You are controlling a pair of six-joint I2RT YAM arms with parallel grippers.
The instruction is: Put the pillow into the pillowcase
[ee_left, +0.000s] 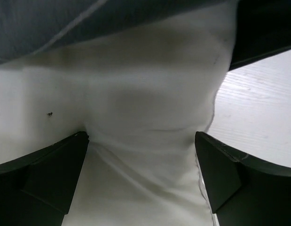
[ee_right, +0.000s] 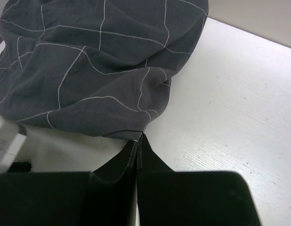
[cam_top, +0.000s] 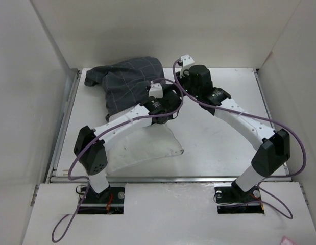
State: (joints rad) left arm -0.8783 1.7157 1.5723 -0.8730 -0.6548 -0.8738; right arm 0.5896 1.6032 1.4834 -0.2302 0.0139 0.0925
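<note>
The white pillow (cam_top: 152, 145) lies on the table left of centre, its far end under the dark grey gridded pillowcase (cam_top: 129, 81). The pillowcase bunches over that end towards the back left. My left gripper (ee_left: 140, 136) is open, pressed down on the pillow (ee_left: 145, 94), one finger on each side of a white bulge. The pillowcase (ee_left: 65, 23) crosses the top of that view. My right gripper (ee_right: 138, 139) is shut, its tips pinching the hem of the pillowcase (ee_right: 89, 70) at the case's right corner. A strip of pillow (ee_right: 65, 146) shows beneath that hem.
White walls (cam_top: 50, 46) enclose the table (cam_top: 224, 127) on the left, back and right. Both grippers are close together near the pillowcase's right corner, with purple cables (cam_top: 219, 109) looping over them. Bare tabletop (ee_right: 230, 103) lies right of the pillowcase.
</note>
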